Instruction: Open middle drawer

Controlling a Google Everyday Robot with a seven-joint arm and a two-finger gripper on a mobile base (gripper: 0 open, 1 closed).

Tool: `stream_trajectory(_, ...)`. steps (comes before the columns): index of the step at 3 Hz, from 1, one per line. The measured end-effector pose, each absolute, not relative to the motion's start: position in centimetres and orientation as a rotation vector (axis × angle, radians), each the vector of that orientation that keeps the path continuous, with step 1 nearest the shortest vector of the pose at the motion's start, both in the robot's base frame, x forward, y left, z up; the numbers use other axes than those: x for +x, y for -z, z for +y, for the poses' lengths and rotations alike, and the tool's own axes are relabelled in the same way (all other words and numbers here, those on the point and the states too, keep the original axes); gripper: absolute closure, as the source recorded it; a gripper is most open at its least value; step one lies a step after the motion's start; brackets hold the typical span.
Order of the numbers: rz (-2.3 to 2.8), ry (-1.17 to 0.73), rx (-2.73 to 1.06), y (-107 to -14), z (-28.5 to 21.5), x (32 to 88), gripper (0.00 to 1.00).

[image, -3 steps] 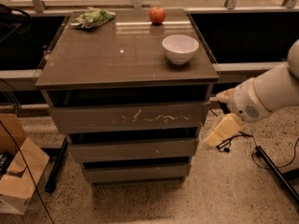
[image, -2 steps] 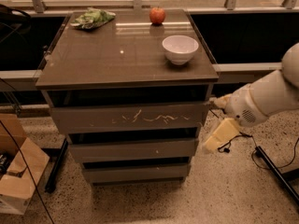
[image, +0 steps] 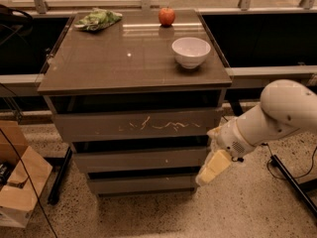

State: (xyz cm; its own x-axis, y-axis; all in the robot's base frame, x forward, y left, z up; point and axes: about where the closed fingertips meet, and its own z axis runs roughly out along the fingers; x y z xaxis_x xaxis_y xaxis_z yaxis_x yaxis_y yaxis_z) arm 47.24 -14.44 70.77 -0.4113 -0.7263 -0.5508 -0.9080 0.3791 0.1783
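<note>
The middle drawer (image: pixel 141 158) is a plain grey-brown front, second of three in the cabinet, and looks shut. Above it is the top front with white squiggly scratches (image: pixel 148 126). Below it is the smaller plain third front (image: pixel 141 184). My gripper (image: pixel 212 158), cream-coloured on a white arm (image: pixel 277 114), hangs at the cabinet's right front corner. It is level with the right end of the middle drawer and reaches down toward the third front. Whether it touches the drawer cannot be told.
On the cabinet top (image: pixel 119 58) stand a white bowl (image: pixel 190 51), a red apple (image: pixel 167 16) and a green leafy bag (image: pixel 97 19). A cardboard box (image: pixel 17 182) sits on the floor at the left. Cables and a black leg (image: pixel 292 177) lie at the right.
My gripper has moved down and to the left, closer to the right end of the middle drawer. The drawers and the things on top have not moved.
</note>
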Motion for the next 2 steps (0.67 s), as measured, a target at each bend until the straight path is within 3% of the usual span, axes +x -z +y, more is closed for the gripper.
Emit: stream_trajectory(2,2.138,-0.87,-1.322,-61.1,-12.5,48.8,0.0)
